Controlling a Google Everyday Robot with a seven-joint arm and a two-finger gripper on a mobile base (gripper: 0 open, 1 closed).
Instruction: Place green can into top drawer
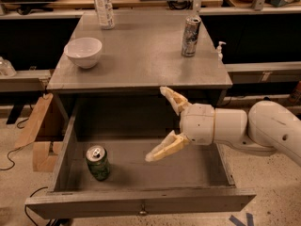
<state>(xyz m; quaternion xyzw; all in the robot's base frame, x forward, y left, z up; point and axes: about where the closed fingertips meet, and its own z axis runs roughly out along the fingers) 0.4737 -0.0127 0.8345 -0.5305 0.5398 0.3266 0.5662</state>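
Note:
The green can stands upright in the front left part of the open top drawer, its silver top and tab facing up. My gripper is open and empty, its two tan fingers spread wide. It hovers above the middle of the drawer, to the right of the can and apart from it, just in front of the tabletop's front edge. The white arm comes in from the right.
On the grey tabletop are a white bowl at the left, a plastic water bottle at the back left and a tall silver-grey can at the back right. A cardboard box leans left of the drawer.

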